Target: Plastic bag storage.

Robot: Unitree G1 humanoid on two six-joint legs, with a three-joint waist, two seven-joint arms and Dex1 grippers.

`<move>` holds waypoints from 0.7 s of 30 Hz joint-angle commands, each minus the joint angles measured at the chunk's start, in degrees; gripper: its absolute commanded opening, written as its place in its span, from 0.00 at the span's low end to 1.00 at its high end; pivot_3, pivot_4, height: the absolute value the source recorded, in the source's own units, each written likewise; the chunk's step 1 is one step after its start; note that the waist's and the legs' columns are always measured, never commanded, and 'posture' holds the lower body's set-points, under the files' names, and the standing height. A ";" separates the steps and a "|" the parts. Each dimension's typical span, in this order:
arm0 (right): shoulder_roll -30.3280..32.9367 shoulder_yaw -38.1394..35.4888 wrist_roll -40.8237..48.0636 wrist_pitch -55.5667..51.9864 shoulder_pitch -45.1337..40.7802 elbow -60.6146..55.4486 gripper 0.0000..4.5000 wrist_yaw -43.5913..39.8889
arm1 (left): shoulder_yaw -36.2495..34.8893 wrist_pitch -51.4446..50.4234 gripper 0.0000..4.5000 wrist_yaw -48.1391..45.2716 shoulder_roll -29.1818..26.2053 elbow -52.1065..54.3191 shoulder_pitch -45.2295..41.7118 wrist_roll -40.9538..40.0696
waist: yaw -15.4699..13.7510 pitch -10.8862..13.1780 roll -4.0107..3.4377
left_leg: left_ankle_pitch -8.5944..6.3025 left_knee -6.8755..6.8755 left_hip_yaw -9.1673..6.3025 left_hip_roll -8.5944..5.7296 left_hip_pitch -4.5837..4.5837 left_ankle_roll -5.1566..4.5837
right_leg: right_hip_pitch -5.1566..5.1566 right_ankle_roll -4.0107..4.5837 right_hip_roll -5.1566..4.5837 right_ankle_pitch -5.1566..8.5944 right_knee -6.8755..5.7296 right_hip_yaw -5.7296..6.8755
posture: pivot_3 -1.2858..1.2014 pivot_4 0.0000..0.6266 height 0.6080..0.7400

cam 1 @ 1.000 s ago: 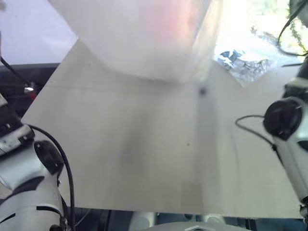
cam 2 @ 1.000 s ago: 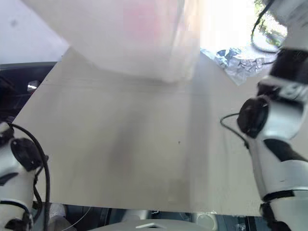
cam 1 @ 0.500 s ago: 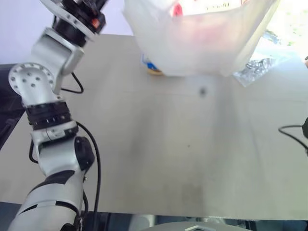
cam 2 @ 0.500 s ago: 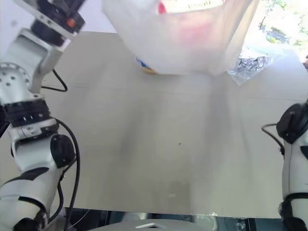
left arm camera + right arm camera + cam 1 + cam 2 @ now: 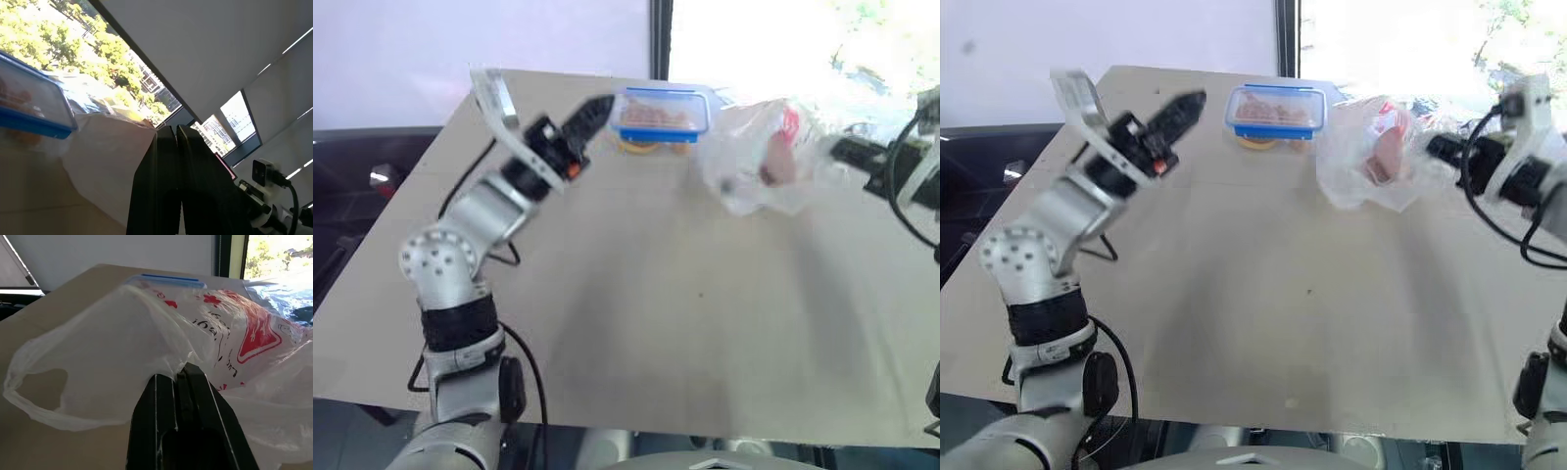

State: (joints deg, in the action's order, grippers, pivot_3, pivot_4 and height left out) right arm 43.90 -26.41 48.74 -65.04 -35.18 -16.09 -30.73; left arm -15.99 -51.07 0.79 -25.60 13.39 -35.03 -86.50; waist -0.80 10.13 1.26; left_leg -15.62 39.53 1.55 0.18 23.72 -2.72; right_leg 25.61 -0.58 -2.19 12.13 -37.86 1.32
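Gripping the plastic bag [image 5: 205, 333], the right hand [image 5: 182, 377] has its fingers pinched on a fold of film; bag sits bunched on the surface [image 5: 1312, 323], just right of the blue-lidded box [image 5: 1274, 111] w/ one handle loop splayed out. Left hand [image 5: 1178, 109] is closed on nothing, up in the air left of the box, well apart from the bag. Step looks like gathering/compacting the bag, early on. Next prob needs the left hand over to the bag to catch the loose handle & fold; film is slippery, may spring back.
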 commanded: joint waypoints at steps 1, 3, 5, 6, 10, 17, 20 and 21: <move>0.39 -4.20 6.65 -1.22 -2.63 -4.59 0.00 1.73 | 6.62 -6.25 0.08 -9.20 -6.10 7.49 1.44 3.26 | 0.07 -0.01 -0.01 | 0.01 0.01 0.01 0.00 -0.04 0.00 | -0.03 0.01 0.07 0.00 -0.02 -0.07 | 0.52 0.24 1.00; 0.48 -5.30 11.22 -2.74 -2.56 -6.89 0.00 2.49 | 10.79 -7.89 0.18 -14.91 -9.98 10.00 2.87 7.81 | 0.14 -0.01 -0.02 | 0.01 0.01 0.06 0.00 -0.20 0.00 | -0.14 0.02 0.18 0.01 -0.06 -0.17 | 0.52 0.24 1.00; 0.85 -6.08 16.37 -4.54 -0.98 -9.92 0.00 3.54 | 14.08 -7.30 0.37 -18.10 -12.23 10.79 3.98 13.18 | 0.12 -0.03 -0.05 | 0.01 -0.01 0.09 0.01 -0.28 -0.01 | -0.17 0.03 0.29 0.02 -0.09 -0.23 | 0.52 0.24 1.00; 1.01 -6.23 18.58 -5.12 0.01 -11.52 0.00 4.30 | 14.97 -6.93 0.47 -19.19 -12.51 10.65 4.23 14.82 | 0.10 -0.03 -0.05 | 0.01 -0.04 0.11 0.01 -0.30 -0.01 | -0.17 0.03 0.36 0.02 -0.09 -0.25 | 0.52 0.24 1.00; 1.18 -5.89 25.66 -4.63 3.11 -15.72 0.00 10.07 | 17.25 -5.56 0.55 -21.63 -10.08 9.00 2.79 19.58 | 0.02 -0.03 -0.04 | 0.00 -0.02 0.12 0.04 -0.27 -0.03 | -0.20 0.02 0.31 0.02 -0.05 -0.27 | 0.52 0.24 1.00; 3.65 -4.67 29.68 -1.81 5.57 -16.59 0.00 15.52 | 12.95 -7.30 0.55 -21.98 -10.24 8.05 2.88 21.76 | 0.24 -0.03 -0.04 | 0.01 0.04 0.16 0.05 -0.19 -0.07 | -0.16 0.00 0.25 0.02 -0.02 -0.33 | 0.52 0.24 1.00; 4.40 -4.19 29.78 -0.48 7.87 -17.26 0.00 15.99 | 10.62 -7.94 0.55 -24.53 -15.19 10.46 8.94 23.52 | 0.84 -0.03 -0.05 | 0.01 -0.03 0.21 0.16 -0.25 -0.06 | -0.13 0.02 0.31 0.03 -0.02 -0.38 | 0.52 0.24 1.00; 4.83 -3.99 29.62 -0.09 8.82 -17.68 0.00 15.78 | 10.43 -7.65 0.55 -25.31 -16.35 10.82 10.53 24.44 | 0.94 -0.03 -0.05 | 0.01 -0.10 0.23 0.16 -0.29 -0.06 | -0.13 0.02 0.31 0.03 -0.01 -0.41 | 0.52 0.24 1.00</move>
State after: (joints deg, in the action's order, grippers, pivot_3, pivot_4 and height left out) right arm 47.51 -29.94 77.27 -66.87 -27.04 -31.76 -15.01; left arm -3.97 -58.87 -22.58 -40.56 21.91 -26.06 -63.34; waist 0.13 10.10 1.22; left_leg -15.61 39.39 1.80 0.34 23.41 -2.78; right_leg 25.49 -0.55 -1.87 12.17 -37.86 0.89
